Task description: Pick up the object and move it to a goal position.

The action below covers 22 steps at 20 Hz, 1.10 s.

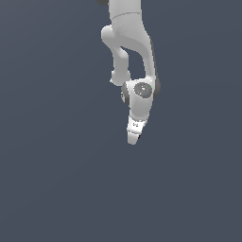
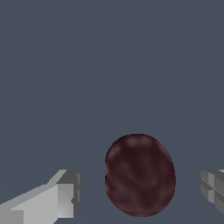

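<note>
A: Where's the ball (image 2: 140, 175) sitting?

B: On the bare grey surface, between the 2 fingers (image 2: 65, 199) of the gripper (image 2: 140, 192) but touching neither. No table edge or corner shows, so I can't place it by those. In the exterior view the gripper (image 1: 134, 137) hides it almost entirely.

A: And the jaws?

B: Spread wide, with a gap on each side of the ball.

A: How will it handle?

B: Probably light and rigid, but smooth and rounded, so it may roll or squirt out. I'd close across its widest middle, centred on the pads.
</note>
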{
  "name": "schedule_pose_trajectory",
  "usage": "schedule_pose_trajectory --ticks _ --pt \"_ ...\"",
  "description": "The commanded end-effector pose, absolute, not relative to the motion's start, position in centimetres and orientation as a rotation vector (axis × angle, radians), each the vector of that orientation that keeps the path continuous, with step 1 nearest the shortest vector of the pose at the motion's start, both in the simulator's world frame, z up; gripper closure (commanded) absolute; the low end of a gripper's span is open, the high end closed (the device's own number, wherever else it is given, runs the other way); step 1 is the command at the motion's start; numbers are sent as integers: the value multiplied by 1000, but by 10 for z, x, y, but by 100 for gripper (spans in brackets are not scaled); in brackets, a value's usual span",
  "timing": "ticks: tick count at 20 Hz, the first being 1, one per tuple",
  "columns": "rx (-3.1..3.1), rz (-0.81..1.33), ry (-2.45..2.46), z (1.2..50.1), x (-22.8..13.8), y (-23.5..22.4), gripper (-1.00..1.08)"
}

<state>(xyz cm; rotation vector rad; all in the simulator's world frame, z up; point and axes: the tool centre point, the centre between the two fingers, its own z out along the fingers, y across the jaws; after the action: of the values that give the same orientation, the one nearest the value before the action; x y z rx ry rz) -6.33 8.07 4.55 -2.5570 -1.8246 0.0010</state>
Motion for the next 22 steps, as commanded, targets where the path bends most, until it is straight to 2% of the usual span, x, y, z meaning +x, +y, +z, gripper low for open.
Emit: schedule_pose_trajectory --ticks 1,6,7,22 --pt "-2556 0 -1826 35 -63 81 -92" --pt "-2556 0 -1826 28 -63 81 -92" --pt "-2556 0 -1826 28 -63 81 108" --pt "-2557 -1 -1827 35 -63 78 108"
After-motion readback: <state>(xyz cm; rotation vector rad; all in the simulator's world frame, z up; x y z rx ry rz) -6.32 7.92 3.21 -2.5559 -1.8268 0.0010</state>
